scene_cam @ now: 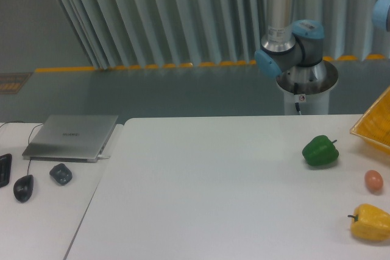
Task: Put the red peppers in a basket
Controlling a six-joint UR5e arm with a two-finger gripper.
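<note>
- white table, wide, fills the lower frame; a second lighter desk butts against its left edge.
- ur5e arm: grey column with blue joint caps, base behind the table's far right; a further blue joint shows at the right edge.
- gripper: out of frame, so finger opening and any hold cannot be told; spacing to basket not judgeable.
- closed silver laptop on the left desk.
- basket: yellow-orange lattice, tilted, cut off by the right edge, just beyond the green pepper.
- green bell pepper on the table, right side.
- yellow bell pepper, lower right corner.
- black mouse, small dark object beside it.
- small reddish-orange round item, between green and yellow peppers; kind unclear.
</note>
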